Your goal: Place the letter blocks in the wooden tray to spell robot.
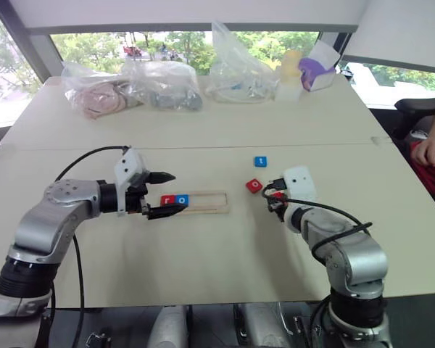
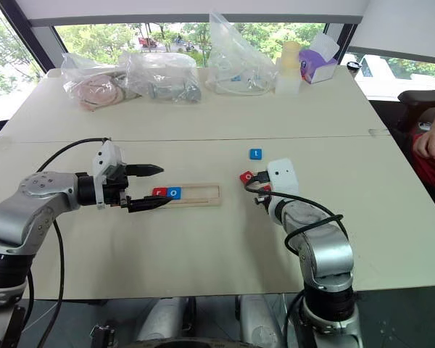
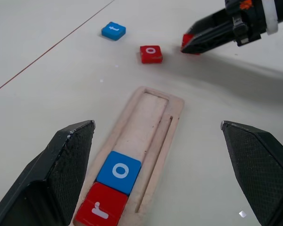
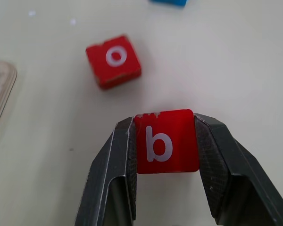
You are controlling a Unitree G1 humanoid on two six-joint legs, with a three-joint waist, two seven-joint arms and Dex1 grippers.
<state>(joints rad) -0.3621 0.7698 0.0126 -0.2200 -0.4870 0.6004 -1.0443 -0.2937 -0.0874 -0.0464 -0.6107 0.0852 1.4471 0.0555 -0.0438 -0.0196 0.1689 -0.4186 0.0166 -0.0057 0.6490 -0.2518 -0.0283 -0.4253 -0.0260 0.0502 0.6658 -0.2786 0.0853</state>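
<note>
So far the wooden tray (image 1: 203, 201) holds the red r (image 3: 102, 210) and blue o (image 3: 119, 172) at its left end. My right claw (image 4: 166, 141) grips the red b (image 4: 166, 142); the red o (image 4: 114, 60) and blue t (image 1: 260, 162) wait on the desk (image 1: 203, 254). My left claw (image 1: 164, 194) gapes wide.

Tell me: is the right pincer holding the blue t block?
No, the right pincer is shut on the red b block; the blue t block lies on the table.

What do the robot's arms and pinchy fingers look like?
Both arms are shiny silver metal with round joints and black bands. Loose black cables loop along them. Each wrist carries a white boxy block. The left gripper and right gripper each have two black, wedge-shaped fingers.
</note>
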